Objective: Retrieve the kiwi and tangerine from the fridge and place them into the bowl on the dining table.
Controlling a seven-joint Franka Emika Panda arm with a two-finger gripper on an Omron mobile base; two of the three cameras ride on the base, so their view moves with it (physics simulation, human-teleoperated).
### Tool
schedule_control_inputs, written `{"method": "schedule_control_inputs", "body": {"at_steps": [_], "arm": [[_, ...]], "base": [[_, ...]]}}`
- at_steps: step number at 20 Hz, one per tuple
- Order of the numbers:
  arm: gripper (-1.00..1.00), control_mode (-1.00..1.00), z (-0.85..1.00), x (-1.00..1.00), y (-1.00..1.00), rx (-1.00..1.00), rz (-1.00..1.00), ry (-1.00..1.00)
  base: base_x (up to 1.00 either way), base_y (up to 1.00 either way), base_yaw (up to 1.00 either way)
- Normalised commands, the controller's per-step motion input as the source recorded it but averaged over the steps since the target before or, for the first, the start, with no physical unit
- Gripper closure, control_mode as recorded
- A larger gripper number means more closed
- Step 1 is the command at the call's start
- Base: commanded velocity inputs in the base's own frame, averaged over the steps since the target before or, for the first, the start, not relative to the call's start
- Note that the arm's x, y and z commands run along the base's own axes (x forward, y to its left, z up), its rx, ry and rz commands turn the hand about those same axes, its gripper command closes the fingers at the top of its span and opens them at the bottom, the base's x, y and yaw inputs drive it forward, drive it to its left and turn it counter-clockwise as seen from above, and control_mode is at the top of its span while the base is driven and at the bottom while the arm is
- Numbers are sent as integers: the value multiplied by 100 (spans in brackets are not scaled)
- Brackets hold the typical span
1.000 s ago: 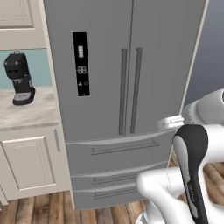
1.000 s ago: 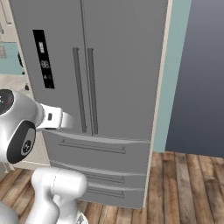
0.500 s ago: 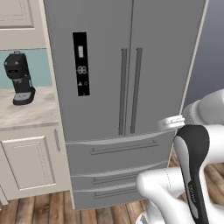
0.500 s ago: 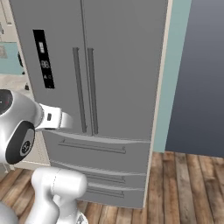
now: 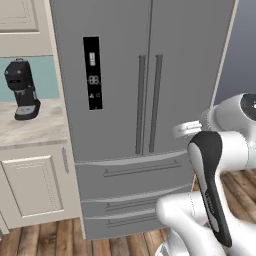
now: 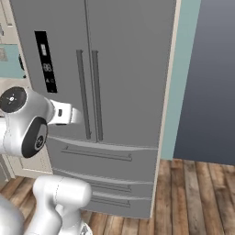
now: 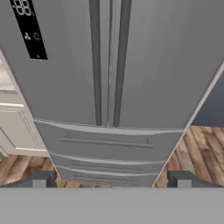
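Observation:
The tall grey fridge point(image 5: 190, 65) point(image 6: 128, 69) point(image 7: 166, 65) stands straight ahead with both upper doors shut. Its two long bar handles point(image 5: 141, 105) point(image 7: 95, 61) run side by side down the middle, and the black display panel point(image 5: 92, 72) sits on the left door. My gripper point(image 7: 111, 179) is open and holds nothing; it faces the fridge front at some distance, about level with the door handles. The arm point(image 5: 210, 165) point(image 6: 27, 128) is folded in front of the fridge. Kiwi and tangerine are hidden behind the shut doors. The bowl and dining table are out of view.
Left of the fridge a black coffee machine point(image 5: 21, 90) stands on a pale counter point(image 5: 30, 130) over cream cabinets point(image 5: 32, 185). Grey drawers point(image 5: 135, 170) fill the fridge's lower part. Wooden floor point(image 6: 197, 197) and a dark wall point(image 6: 211, 78) lie to the right.

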Motion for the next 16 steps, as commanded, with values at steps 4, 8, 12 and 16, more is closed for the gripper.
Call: {"method": "schedule_control_inputs", "body": {"at_steps": [4,8,12,16], "arm": [[-100,-100,19,84,0,0,0,-3],[-100,-100,11,87,0,0,0,-11],[-100,-100,13,95,-16,1,0,0],[-100,-100,2,98,-12,1,0,0]], "base": [[0,0,0],[0,0,0],[0,0,0],[0,0,0]]}}
